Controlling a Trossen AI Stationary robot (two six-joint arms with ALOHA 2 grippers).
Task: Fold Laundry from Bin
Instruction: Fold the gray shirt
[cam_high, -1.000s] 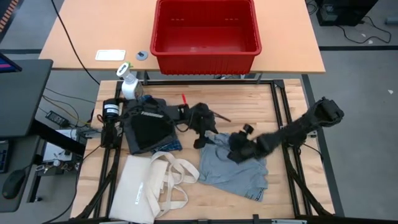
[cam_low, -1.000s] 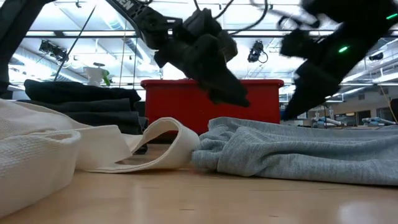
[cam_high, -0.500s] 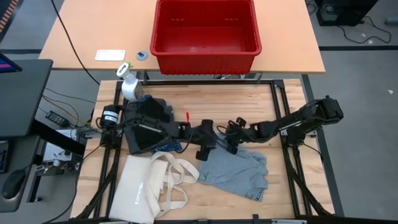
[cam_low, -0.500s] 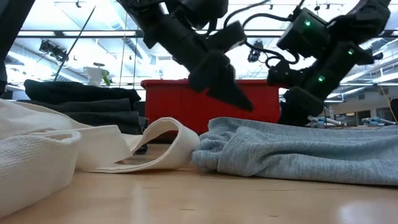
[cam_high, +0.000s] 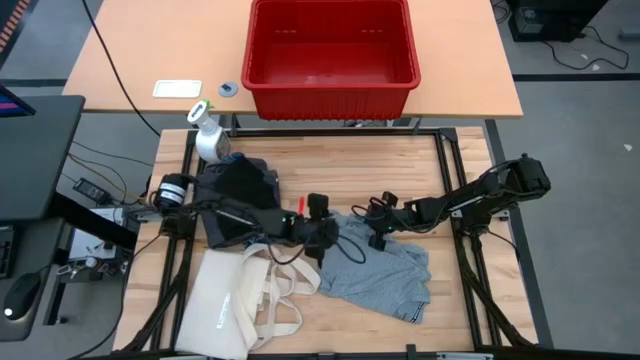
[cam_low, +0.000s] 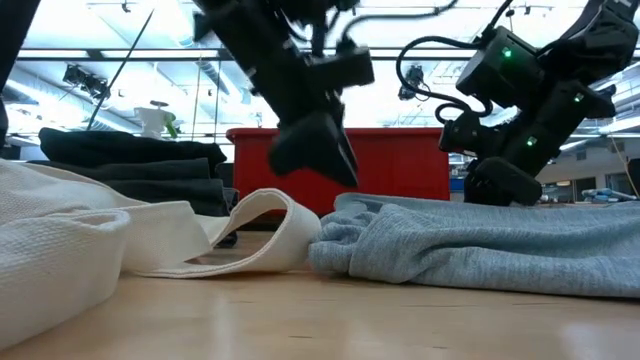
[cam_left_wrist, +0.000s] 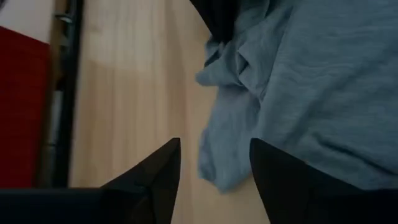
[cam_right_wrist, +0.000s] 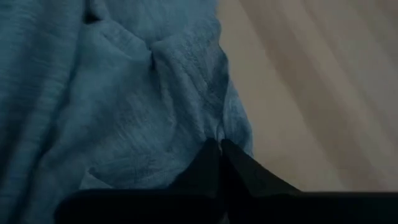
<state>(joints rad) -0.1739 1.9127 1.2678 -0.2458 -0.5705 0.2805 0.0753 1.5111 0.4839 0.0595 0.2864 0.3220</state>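
Garment: light grey piece (cam_high: 378, 265) | right fingers (cam_right_wrist: 217, 163) pinching edge | writing: none legible

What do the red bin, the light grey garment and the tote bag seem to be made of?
The red bin: probably hard plastic, with smooth, slightly glossy walls and a thick rim.
The light grey garment: soft knit, likely jersey, with a heathered surface and loose folds.
The tote bag: cream woven cloth, perhaps canvas, matte, with floppy handles.
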